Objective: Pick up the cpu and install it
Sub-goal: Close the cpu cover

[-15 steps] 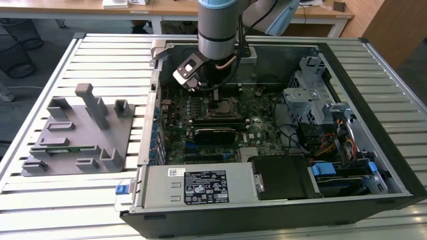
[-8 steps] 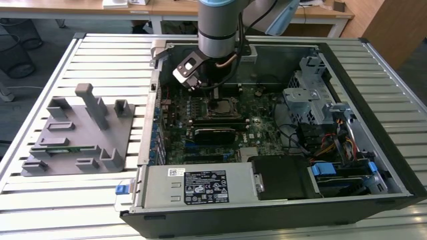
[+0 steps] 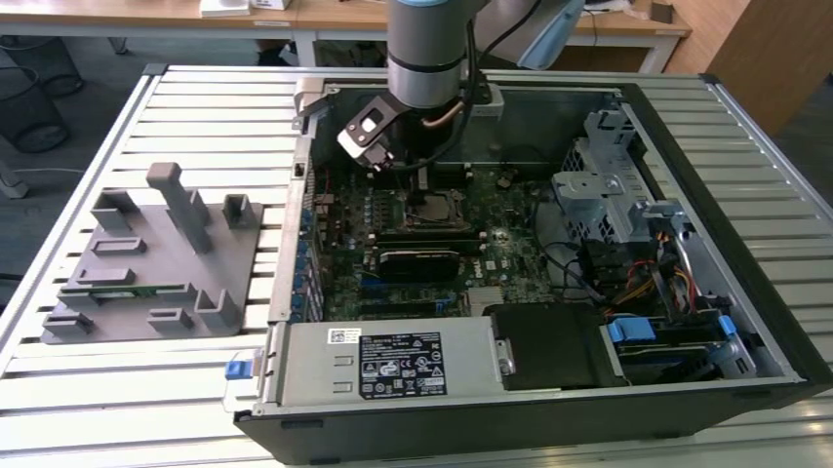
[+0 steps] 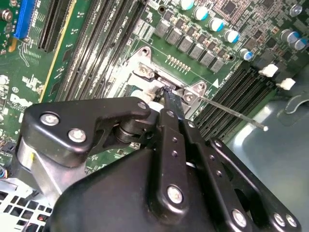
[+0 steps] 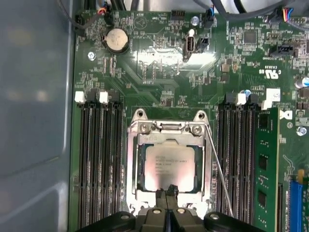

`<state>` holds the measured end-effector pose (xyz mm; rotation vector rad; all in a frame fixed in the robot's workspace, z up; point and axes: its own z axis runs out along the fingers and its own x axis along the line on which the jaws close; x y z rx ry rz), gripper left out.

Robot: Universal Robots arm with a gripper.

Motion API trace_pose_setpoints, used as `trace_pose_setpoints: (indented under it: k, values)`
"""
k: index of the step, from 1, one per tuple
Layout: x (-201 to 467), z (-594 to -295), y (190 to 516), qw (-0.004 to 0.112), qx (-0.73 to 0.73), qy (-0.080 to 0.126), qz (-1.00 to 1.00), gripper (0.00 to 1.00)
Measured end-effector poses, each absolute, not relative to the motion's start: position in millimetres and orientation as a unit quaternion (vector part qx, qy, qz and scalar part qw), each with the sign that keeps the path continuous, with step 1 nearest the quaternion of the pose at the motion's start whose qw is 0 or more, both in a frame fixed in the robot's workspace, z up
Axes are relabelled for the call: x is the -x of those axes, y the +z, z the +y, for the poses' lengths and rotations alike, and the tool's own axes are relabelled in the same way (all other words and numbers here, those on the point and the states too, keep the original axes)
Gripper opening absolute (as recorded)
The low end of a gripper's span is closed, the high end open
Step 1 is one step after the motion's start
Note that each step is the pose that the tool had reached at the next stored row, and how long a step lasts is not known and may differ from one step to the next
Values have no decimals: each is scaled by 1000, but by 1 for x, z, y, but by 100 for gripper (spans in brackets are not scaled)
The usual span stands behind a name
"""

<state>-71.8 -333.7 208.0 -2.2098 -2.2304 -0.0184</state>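
Nearest in the exterior view, one silver power supply (image 3: 390, 366) fills the six o'clock end of the open computer case (image 3: 521, 424), which lies on the slatted counter (image 3: 195, 97). At the case's nine o'clock stands one grey fixture (image 3: 150, 263), well apart from the work. Farther in, one arm (image 3: 423, 49) reaches from twelve o'clock over the green motherboard (image 3: 495, 253), with its hand (image 3: 426, 187) low above the socket.

The first wrist view looks flat onto that one socket (image 5: 131, 159). The single cpu (image 5: 170, 166) lies inside the metal frame, silvery top up. The hand's two fingertips are pressed together with nothing between them, at the cpu's nearest edge — whether they touch it I cannot tell. One thin lever rod (image 5: 218, 169) runs just beside the frame. One green memory stick (image 5: 266, 164) stands in a slot beyond the rod, and one coin battery (image 5: 117, 40) sits farthest off.

The second wrist view adds the hand's black linkage — its tips meet at the frame, covering much of the socket's opening.
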Motion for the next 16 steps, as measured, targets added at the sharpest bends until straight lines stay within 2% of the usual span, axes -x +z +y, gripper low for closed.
trace_pose_setpoints:
  k: [7,16]
  values:
    - [52,-334,208,5,704,-2,-710,11]
    - [43,-334,207,6,704,-1,-710,11]
